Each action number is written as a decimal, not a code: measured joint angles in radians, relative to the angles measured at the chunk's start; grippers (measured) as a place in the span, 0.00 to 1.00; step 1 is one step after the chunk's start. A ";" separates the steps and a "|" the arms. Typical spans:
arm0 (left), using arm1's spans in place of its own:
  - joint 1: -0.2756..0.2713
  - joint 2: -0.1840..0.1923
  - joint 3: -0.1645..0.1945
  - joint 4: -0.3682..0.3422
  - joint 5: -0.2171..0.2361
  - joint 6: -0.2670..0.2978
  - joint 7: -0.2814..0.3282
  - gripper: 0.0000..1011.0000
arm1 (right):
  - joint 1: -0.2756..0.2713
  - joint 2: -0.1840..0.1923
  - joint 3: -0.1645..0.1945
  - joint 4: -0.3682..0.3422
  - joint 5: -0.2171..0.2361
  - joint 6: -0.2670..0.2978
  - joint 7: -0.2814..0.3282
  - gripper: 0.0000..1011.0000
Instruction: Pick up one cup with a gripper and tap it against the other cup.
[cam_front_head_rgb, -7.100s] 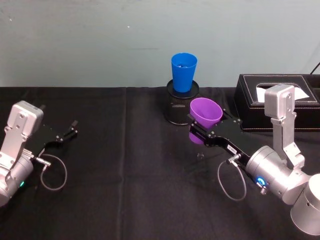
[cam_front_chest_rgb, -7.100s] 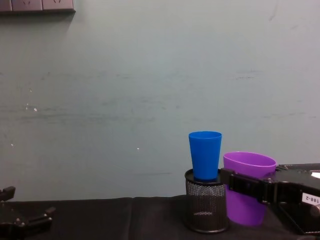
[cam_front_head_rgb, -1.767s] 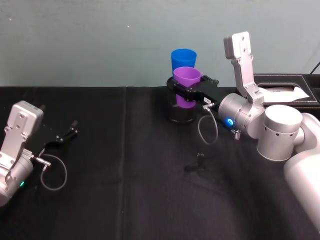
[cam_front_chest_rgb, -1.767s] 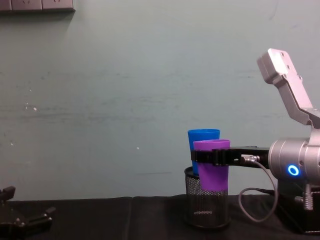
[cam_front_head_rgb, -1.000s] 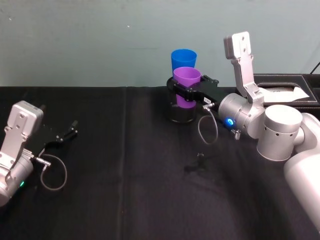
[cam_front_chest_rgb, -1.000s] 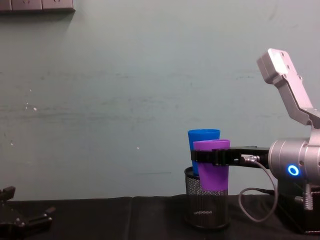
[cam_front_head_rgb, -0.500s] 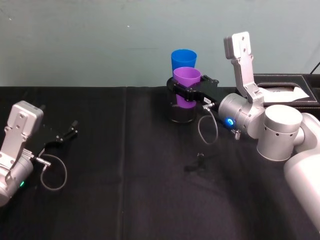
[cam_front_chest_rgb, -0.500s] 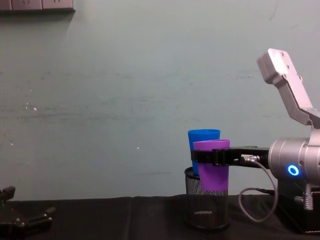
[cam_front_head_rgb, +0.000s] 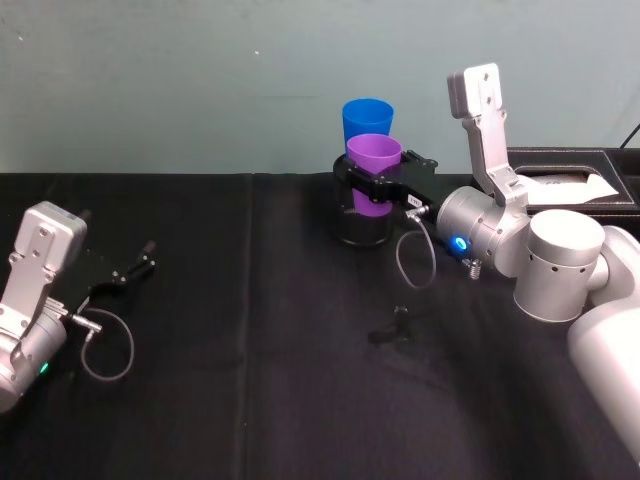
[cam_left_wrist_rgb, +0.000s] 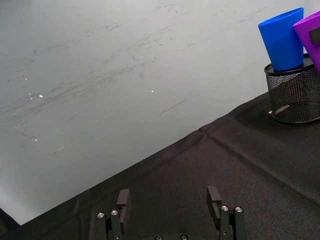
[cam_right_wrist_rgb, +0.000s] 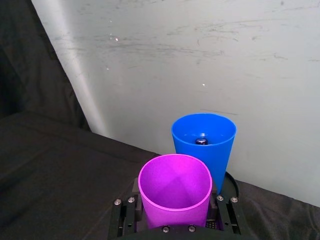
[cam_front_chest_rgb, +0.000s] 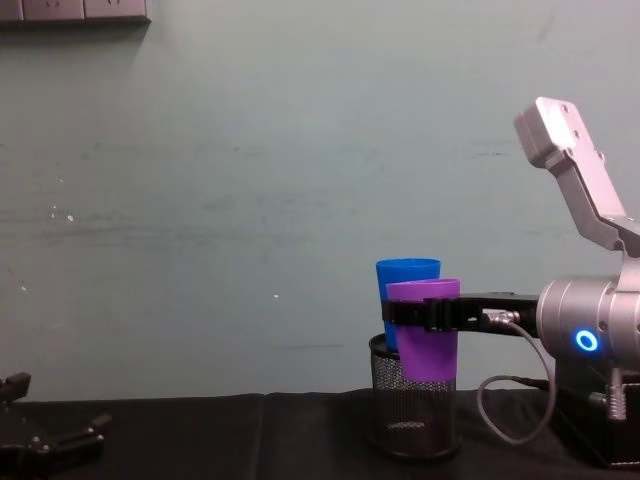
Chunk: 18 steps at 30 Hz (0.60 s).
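Along the far edge of the black table (cam_front_head_rgb: 250, 400), tight against the wall, you have little room behind the blue cup (cam_front_head_rgb: 367, 118), which stands upright on the upturned mesh pen holder (cam_front_head_rgb: 364, 230). Open cloth lies in front and to the left. A black tissue box (cam_front_head_rgb: 570, 160) hems in the right side, partly hidden by the arm. Your right gripper (cam_front_head_rgb: 372, 184) is clamped around the purple cup (cam_front_chest_rgb: 428, 350) just below its rim, holding it upright in the air, just in front of the blue cup, its base hanging lower than the holder's top. Whether the two cups touch I cannot tell, because the purple one hides the blue one's near wall. A small dark speck (cam_front_head_rgb: 400, 318) lies on the cloth, too small to name. Your left gripper (cam_left_wrist_rgb: 168, 200) sits low at the table's left, well apart, with its fingers spread wide and holding nothing.
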<state>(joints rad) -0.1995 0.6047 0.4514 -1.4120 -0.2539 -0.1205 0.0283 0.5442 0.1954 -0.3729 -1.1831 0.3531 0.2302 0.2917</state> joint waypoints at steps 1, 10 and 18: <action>0.000 0.000 0.000 0.000 0.000 0.000 0.000 0.99 | 0.000 0.000 0.000 0.000 0.000 0.000 0.000 0.71; 0.000 0.000 0.000 0.000 0.000 0.000 0.000 0.99 | 0.000 0.000 0.000 0.000 0.000 0.000 0.000 0.71; 0.000 0.000 0.000 0.000 0.000 0.000 0.000 0.99 | 0.000 0.000 0.000 0.000 0.000 0.000 0.000 0.71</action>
<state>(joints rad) -0.1995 0.6047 0.4514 -1.4120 -0.2539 -0.1205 0.0283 0.5442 0.1955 -0.3728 -1.1831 0.3532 0.2302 0.2917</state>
